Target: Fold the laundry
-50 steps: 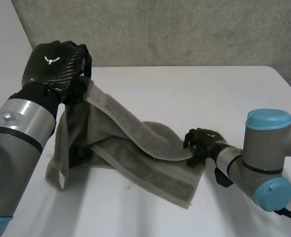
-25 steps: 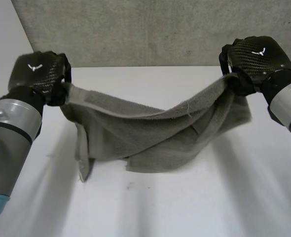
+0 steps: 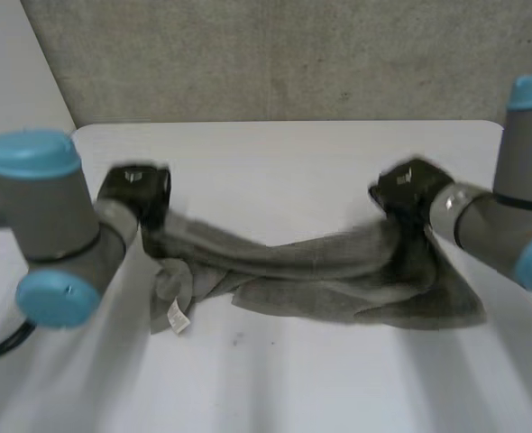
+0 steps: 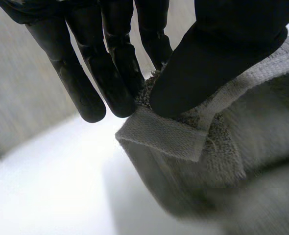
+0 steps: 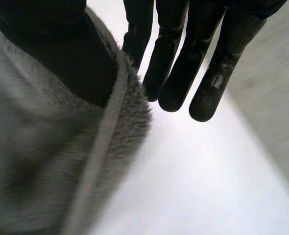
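A grey towel (image 3: 311,280) hangs stretched between my two hands, sagging onto the white table (image 3: 275,153) in the middle. My left hand (image 3: 140,191) pinches its left corner: in the left wrist view the thumb (image 4: 218,58) presses the hemmed corner (image 4: 164,137) against the fingers (image 4: 115,73). My right hand (image 3: 408,191) holds the towel's right end. The right wrist view has the thumb (image 5: 56,54) pinning the towel's edge (image 5: 110,127) against the fingers (image 5: 179,68). A white label (image 3: 177,316) hangs from the towel's lower left part.
A grey wall (image 3: 275,54) runs behind the table's far edge. Bare white tabletop lies in front of the towel and behind it.
A second ago my right hand was low on the table at the towel's edge. It gripped the end and rose; now both hands have come down and the towel is stretched between them.
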Controlling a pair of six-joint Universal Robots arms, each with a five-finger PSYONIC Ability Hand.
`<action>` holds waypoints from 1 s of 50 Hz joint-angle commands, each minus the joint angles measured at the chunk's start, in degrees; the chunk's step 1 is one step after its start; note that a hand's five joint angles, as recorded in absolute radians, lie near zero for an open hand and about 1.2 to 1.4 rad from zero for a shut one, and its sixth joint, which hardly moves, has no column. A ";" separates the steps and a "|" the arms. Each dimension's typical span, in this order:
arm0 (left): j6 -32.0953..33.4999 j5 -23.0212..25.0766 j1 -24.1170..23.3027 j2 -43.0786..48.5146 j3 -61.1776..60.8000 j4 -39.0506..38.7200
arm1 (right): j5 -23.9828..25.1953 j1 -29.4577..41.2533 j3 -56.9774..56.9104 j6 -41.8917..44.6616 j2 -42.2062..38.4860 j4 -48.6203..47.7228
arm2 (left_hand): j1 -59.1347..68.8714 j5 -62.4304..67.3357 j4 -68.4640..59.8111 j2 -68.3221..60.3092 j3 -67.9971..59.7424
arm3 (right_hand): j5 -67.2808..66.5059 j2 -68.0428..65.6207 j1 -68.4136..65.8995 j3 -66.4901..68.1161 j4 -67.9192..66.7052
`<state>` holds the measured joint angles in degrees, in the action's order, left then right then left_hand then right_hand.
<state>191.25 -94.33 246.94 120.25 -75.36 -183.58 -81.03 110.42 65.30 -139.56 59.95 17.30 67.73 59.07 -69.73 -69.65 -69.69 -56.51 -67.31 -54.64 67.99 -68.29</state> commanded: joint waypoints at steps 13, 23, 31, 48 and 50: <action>-0.97 -1.13 0.64 -5.28 21.79 -14.09 | 0.85 1.11 2.80 4.91 9.83 -47.38 | 12.27 10.93 -10.27 -10.35 -10.31 | -13.49 -12.69 -25.36 12.01 -11.71; -0.71 -0.51 3.10 -7.66 -2.21 -14.44 | 8.78 0.67 12.31 4.91 8.87 -25.65 | 12.27 10.93 -10.27 -10.35 -10.31 | -13.49 -12.69 -25.36 12.01 -11.71; -0.27 1.69 3.99 -4.76 -15.34 -18.31 | 9.22 1.20 17.67 2.28 1.13 -17.30 | 12.27 10.93 -10.27 -10.35 -10.31 | -13.49 -12.69 -25.36 12.01 -11.71; -0.44 1.69 7.50 -13.63 -23.69 -17.96 | 9.04 -2.65 18.81 -28.63 1.92 -17.04 | 12.27 10.93 -10.27 -10.35 -10.31 | 47.16 47.96 35.30 -48.65 48.95; -0.44 1.69 7.50 -14.52 -23.95 -17.96 | 9.31 -4.42 19.34 -30.94 2.72 -16.95 | 12.27 10.93 -10.27 -10.35 -10.31 | 48.01 48.81 36.15 -49.49 49.80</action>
<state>190.86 -92.70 254.05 109.21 -98.34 -201.59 -72.05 109.93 83.50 -162.01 59.65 0.06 67.73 59.21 -69.75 -69.65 -69.76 -10.70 -21.67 -18.85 21.05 -20.64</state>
